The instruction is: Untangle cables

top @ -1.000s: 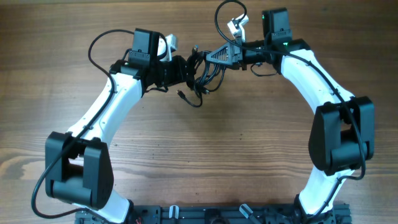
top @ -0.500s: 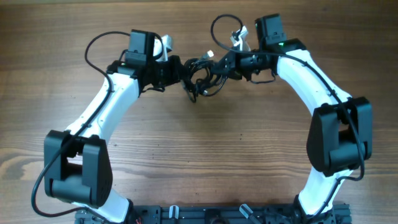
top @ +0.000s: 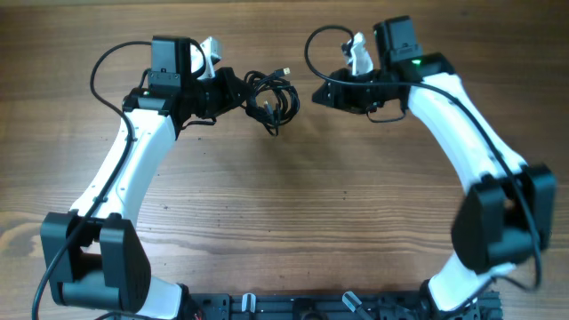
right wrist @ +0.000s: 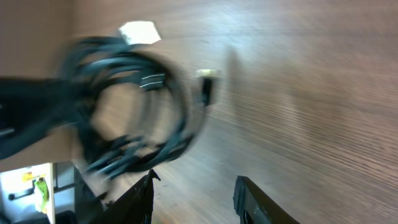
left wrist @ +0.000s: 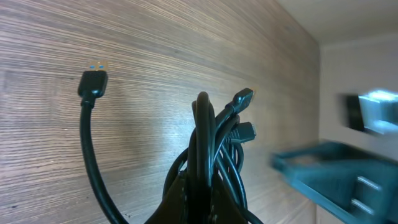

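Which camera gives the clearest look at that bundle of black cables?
The left wrist view: the cables show in the lower middle of the frame in sharp focus, with three plug ends showing. Overhead shows them only as a small dark tangle at the left gripper. The right wrist view shows the looped bundle heavily blurred.

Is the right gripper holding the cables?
No: overhead, the right gripper is clear of the cables, which the left gripper holds.

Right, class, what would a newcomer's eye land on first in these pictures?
A dark tangle of cables hangs clamped in the left gripper, toward the far side of the wooden table. Facing it across a gap, the right gripper is open and empty. One USB plug sticks out alone.
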`<control>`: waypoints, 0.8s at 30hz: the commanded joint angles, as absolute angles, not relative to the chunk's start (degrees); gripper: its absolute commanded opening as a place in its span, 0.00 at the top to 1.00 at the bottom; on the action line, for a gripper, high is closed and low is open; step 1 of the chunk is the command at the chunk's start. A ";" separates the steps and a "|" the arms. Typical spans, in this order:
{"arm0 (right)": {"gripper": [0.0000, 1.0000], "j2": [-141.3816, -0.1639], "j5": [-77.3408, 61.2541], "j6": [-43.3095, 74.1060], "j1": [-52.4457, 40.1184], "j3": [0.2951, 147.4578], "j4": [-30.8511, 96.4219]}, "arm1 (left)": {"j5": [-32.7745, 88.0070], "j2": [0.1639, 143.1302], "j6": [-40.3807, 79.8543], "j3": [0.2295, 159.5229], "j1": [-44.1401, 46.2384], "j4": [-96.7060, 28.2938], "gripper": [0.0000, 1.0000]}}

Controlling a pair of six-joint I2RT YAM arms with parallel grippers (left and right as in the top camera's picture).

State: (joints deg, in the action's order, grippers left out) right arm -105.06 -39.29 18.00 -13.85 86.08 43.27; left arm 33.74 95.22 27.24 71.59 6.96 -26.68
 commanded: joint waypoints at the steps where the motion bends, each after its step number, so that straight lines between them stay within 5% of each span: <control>1: 0.57 -97.56 -45.21 16.67 -15.94 87.55 41.67 | 28.69 93.45 34.50 72.23 7.40 -26.33 0.96; 12: 0.63 -99.59 -28.73 36.91 -27.33 87.48 39.44 | 16.82 93.45 71.22 72.23 13.78 -26.37 0.96; 24: 0.64 -108.40 -26.26 39.86 -27.29 87.26 32.80 | 20.34 93.43 80.16 72.23 13.74 -28.58 0.96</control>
State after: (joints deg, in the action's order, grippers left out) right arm -105.60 -27.99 38.41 -27.44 87.05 34.35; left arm 17.41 95.22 78.39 71.59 13.69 -27.97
